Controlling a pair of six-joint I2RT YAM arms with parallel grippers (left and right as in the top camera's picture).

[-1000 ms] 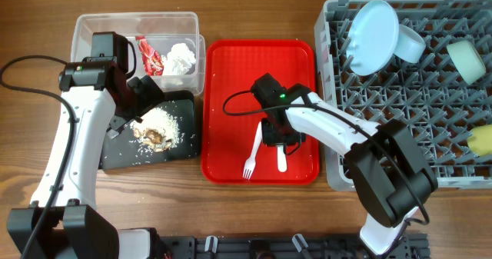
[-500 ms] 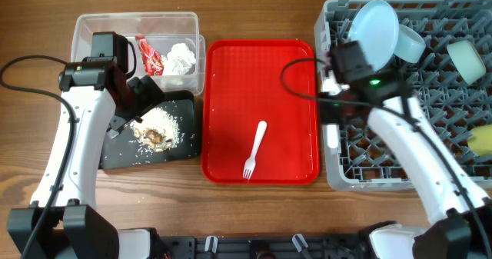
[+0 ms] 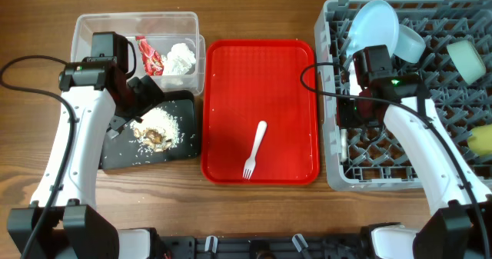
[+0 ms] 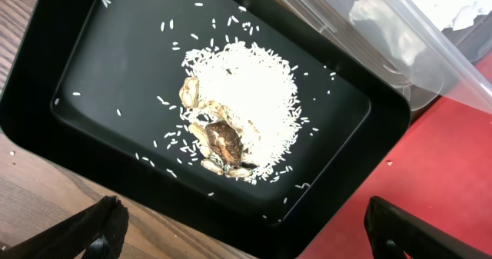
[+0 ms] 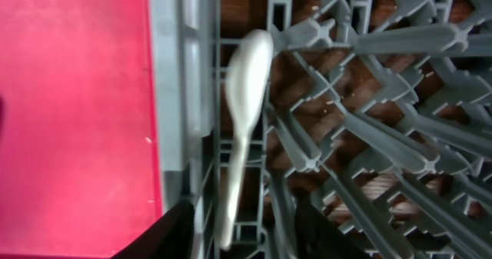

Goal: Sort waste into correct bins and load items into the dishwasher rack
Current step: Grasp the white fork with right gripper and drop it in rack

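My right gripper (image 3: 352, 119) (image 5: 244, 232) is open over the left edge of the grey dishwasher rack (image 3: 461, 171). The white spoon (image 5: 242, 121) lies in the rack's lattice between its fingers, also seen overhead (image 3: 340, 142). The white fork (image 3: 254, 149) lies on the red tray (image 3: 231, 74). The plate (image 3: 374, 32), two bowls (image 3: 411, 44) (image 3: 466, 59) and the yellow cup (image 3: 481, 140) sit in the rack. My left gripper (image 3: 142, 97) (image 4: 250, 236) is open and empty above the black tray (image 4: 92, 74), which holds food scraps (image 4: 238, 113). The clear tub (image 3: 84, 28) holds the tissue (image 3: 181, 58) and red wrapper (image 3: 150, 55).
The red tray lies between the two bins on the left and the rack on the right. Bare wooden table (image 3: 292, 213) runs along the front. Loose rice grains are scattered across the black tray's floor.
My right gripper carried the spoon from the red tray to the rack's left edge, and the spoon now lies in the lattice. The left arm has not moved.
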